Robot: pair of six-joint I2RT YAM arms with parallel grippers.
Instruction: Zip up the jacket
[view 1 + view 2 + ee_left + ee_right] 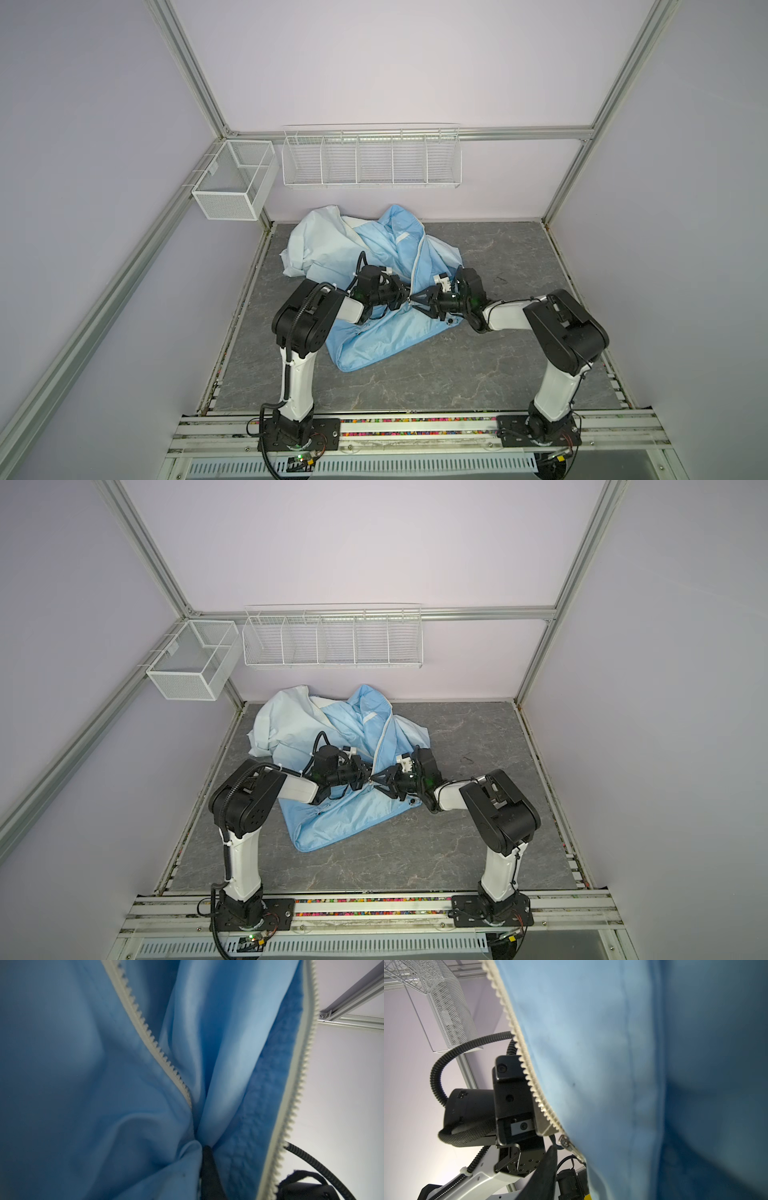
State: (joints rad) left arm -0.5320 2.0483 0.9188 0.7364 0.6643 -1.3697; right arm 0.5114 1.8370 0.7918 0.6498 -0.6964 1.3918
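A: What surrounds the workspace?
B: Plain pale lilac walls (pixel 374 62) on three sides, edged with silver aluminium frame rails (pixel 519 134), evenly lit.
A: And underneath?
B: A dark grey marble-patterned tabletop (pixel 498 257).
A: Any fittings?
B: A long white wire rack (pixel 372 166) with five compartments hangs on the back wall. A white mesh box basket (pixel 232 178) hangs beside it at the left corner.

On the grey table (pixel 507 266), a crumpled light-blue jacket (pixel 374 340) lies with its white zipper (pixel 417 262) partly open, while the left pincer (pixel 404 300), closed on the fabric, faces the right pincer (pixel 417 302) tip to tip beside the zipper.
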